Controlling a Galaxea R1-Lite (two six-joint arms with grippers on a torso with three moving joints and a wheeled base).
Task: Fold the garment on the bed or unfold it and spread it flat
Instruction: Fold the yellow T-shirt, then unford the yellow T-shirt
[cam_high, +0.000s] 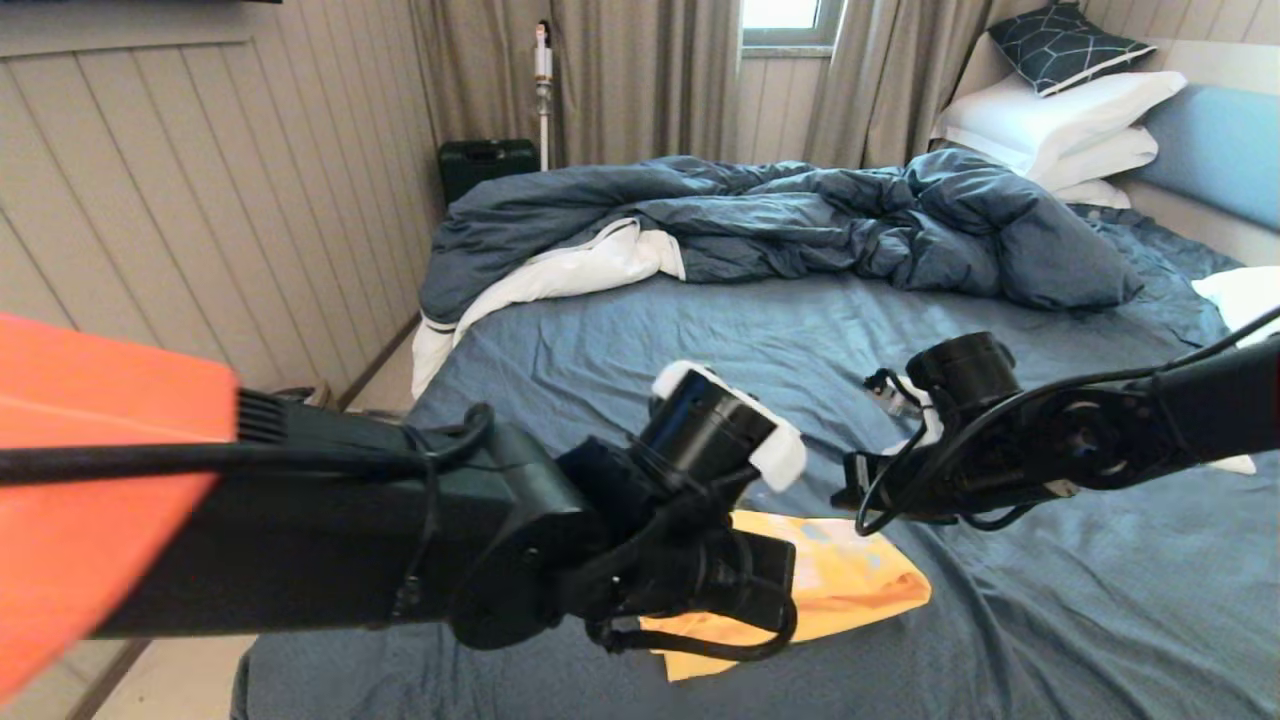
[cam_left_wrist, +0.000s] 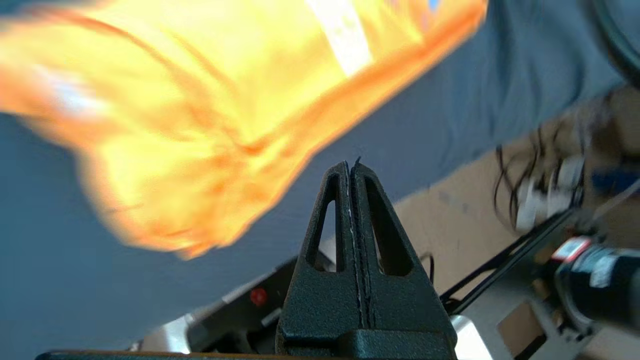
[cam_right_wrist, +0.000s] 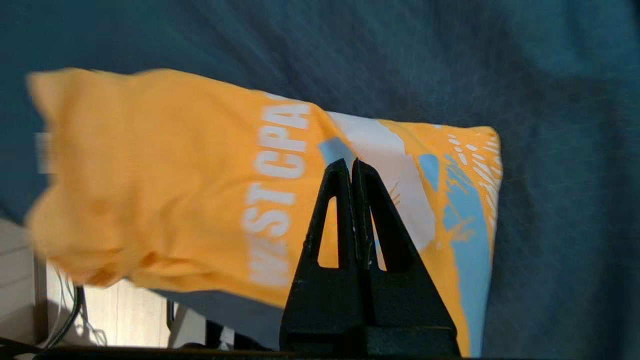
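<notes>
The garment (cam_high: 860, 585) is a yellow T-shirt folded into a compact packet, lying on the bed's dark blue sheet (cam_high: 1050, 600) near the front edge. In the right wrist view the garment (cam_right_wrist: 175, 175) shows white lettering and a light blue and white print. My right gripper (cam_right_wrist: 351, 165) hangs above that print, shut with nothing between its fingers. My left gripper (cam_left_wrist: 351, 167) is also shut and empty, above the garment (cam_left_wrist: 200, 125) near the bed's edge. In the head view the left wrist hides part of the shirt.
A rumpled blue duvet (cam_high: 800, 215) with a white underside fills the far half of the bed. White pillows (cam_high: 1060, 120) and the light blue headboard (cam_high: 1220, 140) are at the far right. A panelled wall (cam_high: 200, 200) runs along the left, with a dark case (cam_high: 487, 165) on the floor.
</notes>
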